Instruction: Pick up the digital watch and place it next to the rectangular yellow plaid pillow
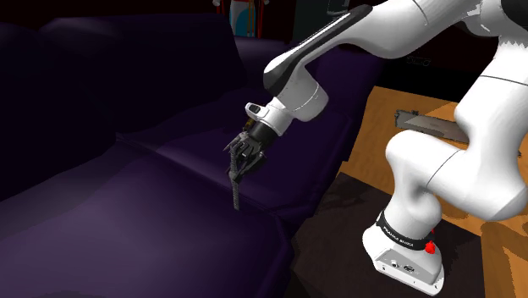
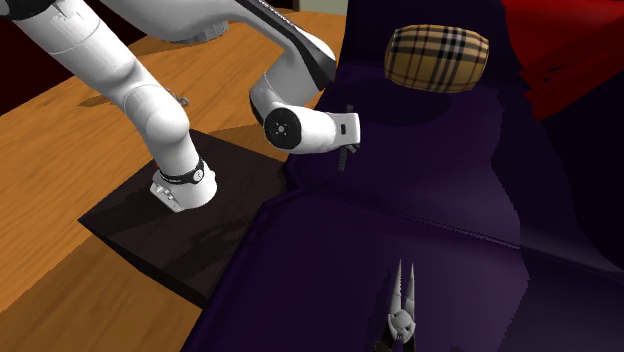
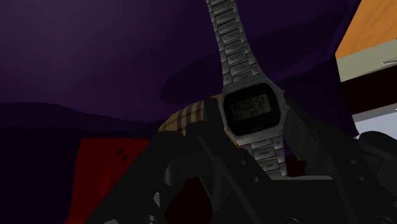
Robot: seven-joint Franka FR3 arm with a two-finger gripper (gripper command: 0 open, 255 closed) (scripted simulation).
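Steel-grey link band, dark LCD face: digital watch [image 3: 253, 109].
- Loc.: off the sofa, in the air, carried by gripper [image 1: 243, 161]. Shoulder view: band hangs down from the fingers, long axis near vertical, free end just above the seat.
- Hand state: black fingers [image 3: 210, 165] pinched on the sides of the case; the band sticks out both ways.
- Writing: pale digits on the LCD, too faint to read for certain. White lettering on the black collar at the arm's foot [image 1: 399, 238], too small to read.

Yellow plaid pillow [image 2: 437, 57]: tan/black/white check, rounded oblong, lying on the sofa [image 2: 420, 200] (deep purple upholstery).
- Key relation: in second exterior view, pillow sits up and to the right of the hand, same sofa, open cushion between them. Wrist view: a plaid strip shows just behind the watch case, so pillow is roughly ahead of the fingers.
- Judgement: pick looks done; carry twd pillow and set-down beside it remain.

Misc.: pale pliers [image 2: 400, 305] on the near seat, well apart from the hand; wood floor [image 2: 70, 130].
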